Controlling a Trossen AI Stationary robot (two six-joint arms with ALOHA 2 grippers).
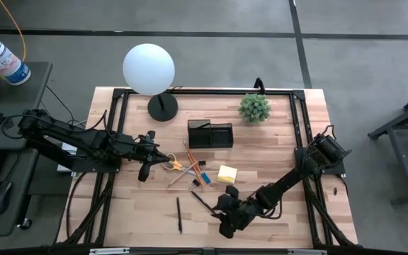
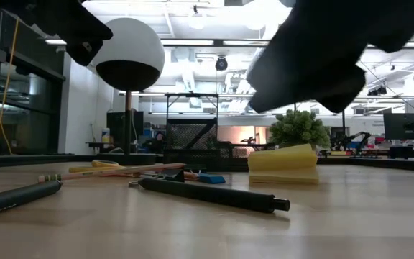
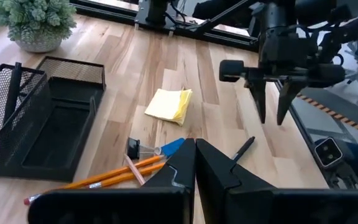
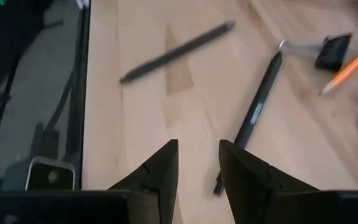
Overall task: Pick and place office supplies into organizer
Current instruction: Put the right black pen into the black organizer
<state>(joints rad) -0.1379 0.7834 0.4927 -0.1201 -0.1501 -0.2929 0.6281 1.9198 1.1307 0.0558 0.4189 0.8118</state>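
Two black pens lie flat on the table: one (image 1: 202, 202) (image 4: 257, 112) just ahead of my right gripper (image 1: 222, 214) (image 4: 199, 163), the other (image 1: 178, 214) farther toward the left. My right gripper hangs open a little above the table; the near pen's end lies beside one finger, untouched. My left gripper (image 1: 144, 171) (image 3: 194, 163) is shut on nothing, raised above the yellow-handled scissors (image 1: 172, 164). Orange pencils (image 3: 114, 177), a blue eraser (image 3: 173, 147), a black clip (image 3: 133, 148) and the yellow sticky pad (image 1: 227, 173) lie in front of the black mesh organizer (image 1: 210, 134).
A white globe lamp (image 1: 149, 69) on a black base and a small green plant (image 1: 254, 108) stand at the table's far edge, either side of the organizer. Bare wood lies near the front edge to the left of the pens and to the right of my right arm.
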